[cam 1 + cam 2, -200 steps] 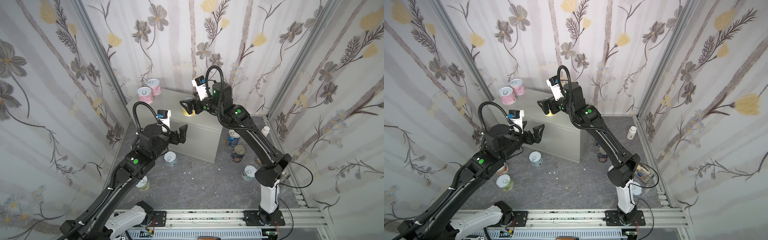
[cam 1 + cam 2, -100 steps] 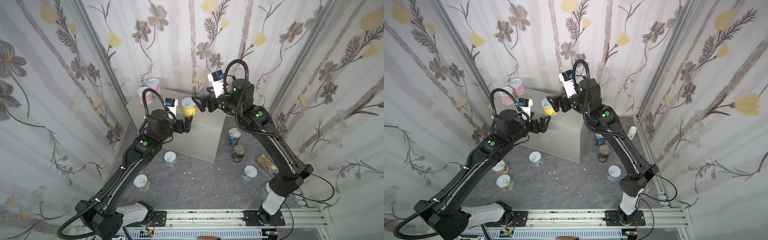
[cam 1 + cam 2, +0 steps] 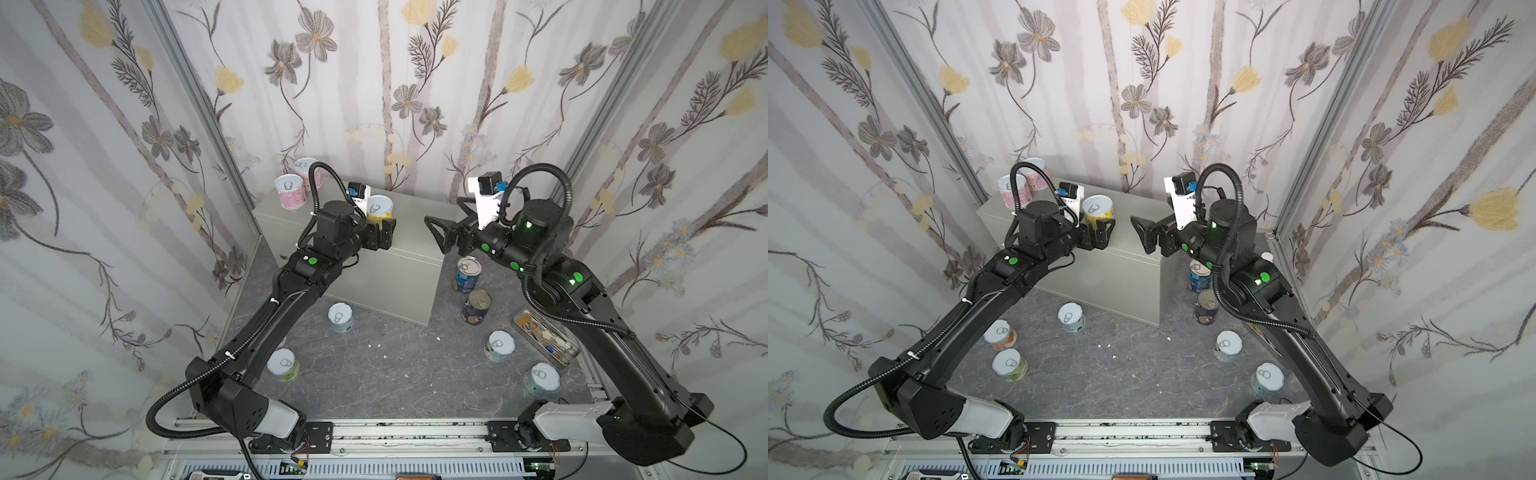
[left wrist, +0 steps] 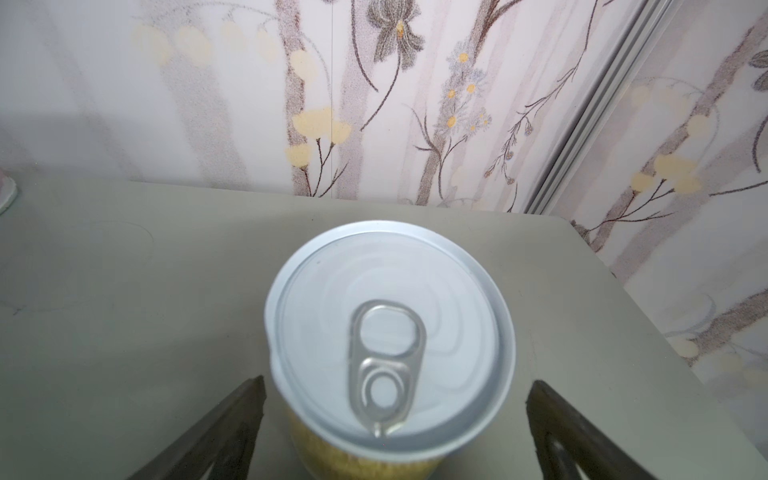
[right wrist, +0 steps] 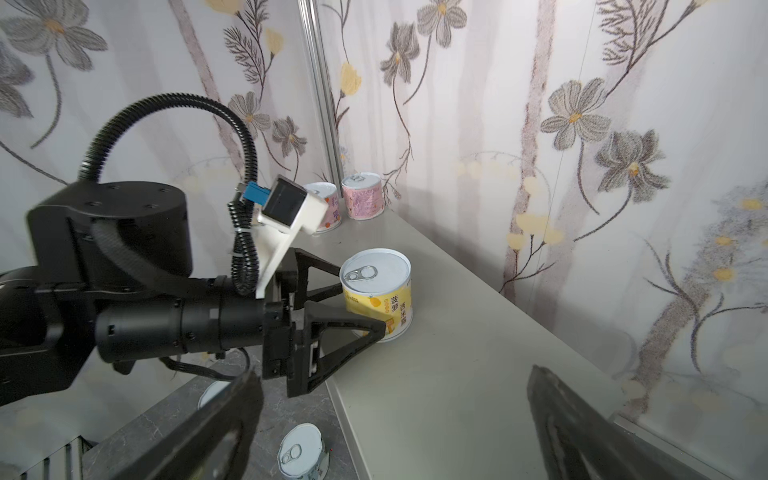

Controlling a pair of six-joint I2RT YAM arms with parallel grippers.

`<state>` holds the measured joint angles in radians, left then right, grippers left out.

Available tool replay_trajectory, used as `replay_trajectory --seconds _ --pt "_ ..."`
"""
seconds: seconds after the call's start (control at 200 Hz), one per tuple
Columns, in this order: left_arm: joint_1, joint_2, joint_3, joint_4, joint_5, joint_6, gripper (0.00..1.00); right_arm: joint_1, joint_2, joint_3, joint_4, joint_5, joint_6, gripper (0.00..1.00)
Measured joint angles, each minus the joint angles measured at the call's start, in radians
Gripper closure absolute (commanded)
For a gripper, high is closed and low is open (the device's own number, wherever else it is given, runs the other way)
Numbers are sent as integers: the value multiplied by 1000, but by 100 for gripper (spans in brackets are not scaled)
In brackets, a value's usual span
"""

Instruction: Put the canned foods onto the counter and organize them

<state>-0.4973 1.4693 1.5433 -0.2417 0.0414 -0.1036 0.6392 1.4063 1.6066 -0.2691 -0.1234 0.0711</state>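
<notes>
Moving level from the front of the table, the left gripper is now flanking the yellow can with its jaws spread wide and gripping nothing. Meanwhile the right gripper is backing off over the table's right end, released and empty. That yellow can is standing upright on the table top, well apart from two pink cans at the far left corner, and the other cans are standing on the floor.

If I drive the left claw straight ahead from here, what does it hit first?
The yellow can, standing upright on the counter, already sits between the open fingertips of the left claw. Going on would probably bring the claw's palm against it.
</notes>
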Motion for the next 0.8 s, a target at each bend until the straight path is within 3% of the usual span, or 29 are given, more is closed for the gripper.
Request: replay_trajectory --seconds 0.315,0.799 --pt "2 72 42 8 -55 20 9 0 -88 -164 90 3 26 0" --pt "1 153 94 60 -186 18 23 0 -58 -172 100 -1 55 0"
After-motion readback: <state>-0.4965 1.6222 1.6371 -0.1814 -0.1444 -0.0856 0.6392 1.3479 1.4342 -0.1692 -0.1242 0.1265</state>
